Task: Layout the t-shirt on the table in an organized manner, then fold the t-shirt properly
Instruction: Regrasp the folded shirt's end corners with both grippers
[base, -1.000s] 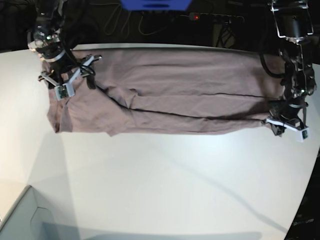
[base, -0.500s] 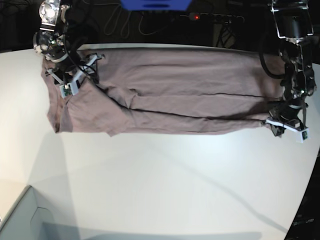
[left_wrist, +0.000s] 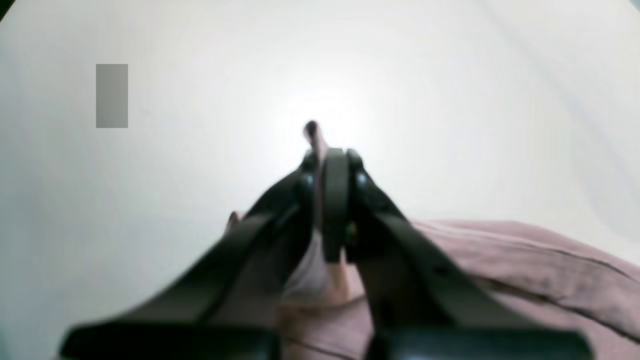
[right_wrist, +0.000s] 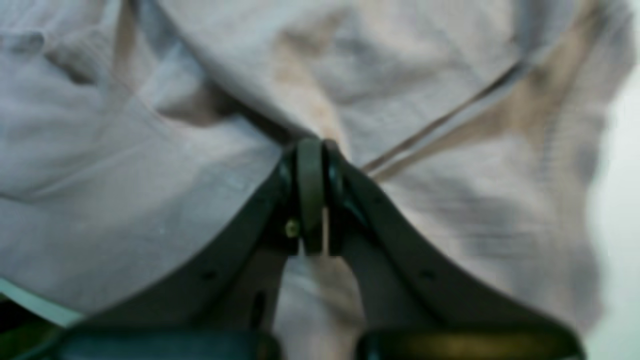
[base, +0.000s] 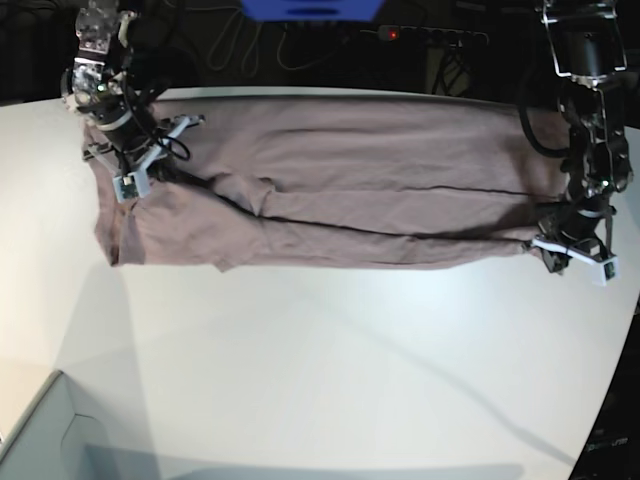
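- T-shirt (base: 330, 185): lying stretched across the far half of the bench (base: 330, 380), long folds already running lengthwise; creases are showing near its middle.
- Left hand (left_wrist: 332, 165): jaws closed, pinching a hem corner of the shirt just above the bench surface.
- Right hand (right_wrist: 312, 160): jaws closed, gripping bunched fabric at the opposite end.
- Progress: layout and lengthwise folds are looking done; the crosswise fold and smoothing are remaining, in my judgement.

Your two arms: black metal, looped cables

Your left gripper (base: 572, 252) and right gripper (base: 150, 165) have slim black fingers (left_wrist: 334, 200), white-tipped mounts behind them.
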